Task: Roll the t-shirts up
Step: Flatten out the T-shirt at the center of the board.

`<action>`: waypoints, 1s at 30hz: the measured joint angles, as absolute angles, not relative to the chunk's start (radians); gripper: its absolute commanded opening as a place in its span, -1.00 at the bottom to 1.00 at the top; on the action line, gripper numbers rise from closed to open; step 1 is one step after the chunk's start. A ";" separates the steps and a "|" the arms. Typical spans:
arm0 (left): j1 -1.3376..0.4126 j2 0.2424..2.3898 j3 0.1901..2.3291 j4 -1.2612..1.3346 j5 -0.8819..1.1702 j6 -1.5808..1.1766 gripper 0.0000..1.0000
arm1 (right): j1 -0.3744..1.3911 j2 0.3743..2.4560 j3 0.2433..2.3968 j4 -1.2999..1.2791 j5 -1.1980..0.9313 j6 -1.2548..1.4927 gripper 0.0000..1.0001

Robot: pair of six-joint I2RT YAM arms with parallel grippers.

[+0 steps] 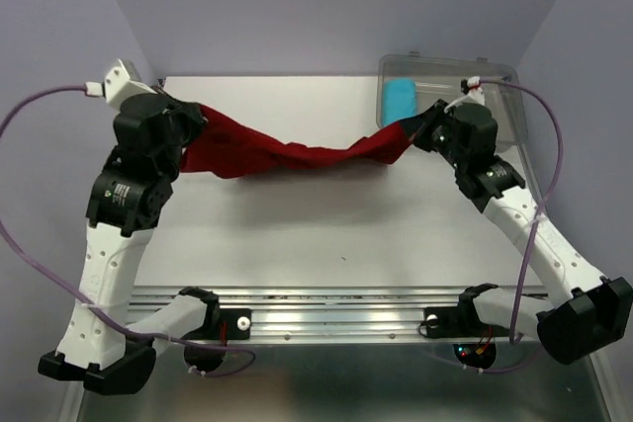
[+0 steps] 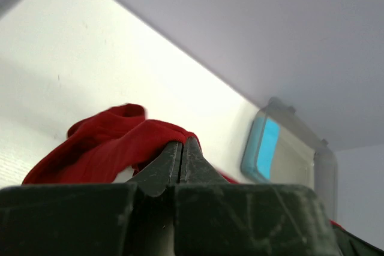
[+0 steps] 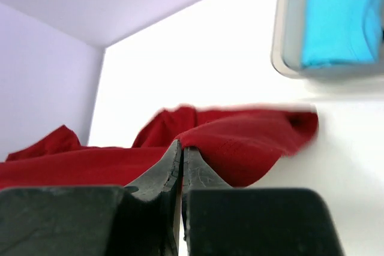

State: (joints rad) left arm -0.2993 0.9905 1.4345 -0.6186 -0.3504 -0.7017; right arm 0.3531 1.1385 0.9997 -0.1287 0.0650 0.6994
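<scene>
A dark red t-shirt (image 1: pixel 287 152) hangs stretched and sagging between my two grippers above the white table. My left gripper (image 1: pixel 195 126) is shut on its left end, and in the left wrist view (image 2: pixel 183 142) the red cloth (image 2: pixel 102 145) bunches at the closed jaws. At the other end my right gripper (image 1: pixel 420 128) is shut on the shirt's right end; the right wrist view (image 3: pixel 182 145) shows red fabric (image 3: pixel 252 139) pinched over its fingertips. A cyan-blue rolled t-shirt (image 1: pixel 399 99) lies inside the bin at the back right.
The clear plastic bin (image 1: pixel 499 121) stands at the table's back right corner, just behind my right gripper. Purple walls close in the back and sides. A metal rail (image 1: pixel 336 308) with the arm bases runs along the near edge.
</scene>
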 measured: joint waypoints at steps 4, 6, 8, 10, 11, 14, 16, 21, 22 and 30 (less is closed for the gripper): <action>-0.299 1.039 1.716 -0.654 -0.411 -0.629 -1.00 | 0.353 1.159 1.207 -0.209 -0.001 0.625 -0.98; -0.299 1.047 1.821 -0.654 -0.432 -0.599 -1.00 | 0.353 1.165 1.281 -0.235 -0.026 0.598 -0.99; -0.299 1.046 1.900 -0.664 -0.447 -0.574 -1.00 | 0.353 1.165 1.370 -0.272 -0.055 0.566 -0.99; -0.299 1.042 1.967 -0.663 -0.460 -0.549 -1.00 | 0.353 1.165 1.426 -0.290 -0.074 0.546 -0.99; -0.299 1.037 1.998 -0.662 -0.464 -0.536 -1.00 | 0.353 1.165 1.463 -0.308 -0.086 0.536 -0.99; -0.299 1.020 2.065 -0.658 -0.467 -0.503 -1.00 | 0.353 1.158 1.553 -0.332 -0.125 0.506 -0.99; -0.299 0.999 2.117 -0.657 -0.467 -0.478 -1.00 | 0.353 1.145 1.594 -0.344 -0.145 0.491 -0.98; -0.299 0.937 2.179 -0.625 -0.466 -0.435 -1.00 | 0.353 1.092 1.675 -0.360 -0.194 0.459 -0.99; -0.299 0.926 2.187 -0.621 -0.464 -0.428 -1.00 | 0.353 1.075 1.688 -0.361 -0.201 0.456 -0.99; -0.299 0.897 2.234 -0.608 -0.445 -0.393 -1.00 | 0.354 0.987 1.771 -0.382 -0.207 0.435 -0.98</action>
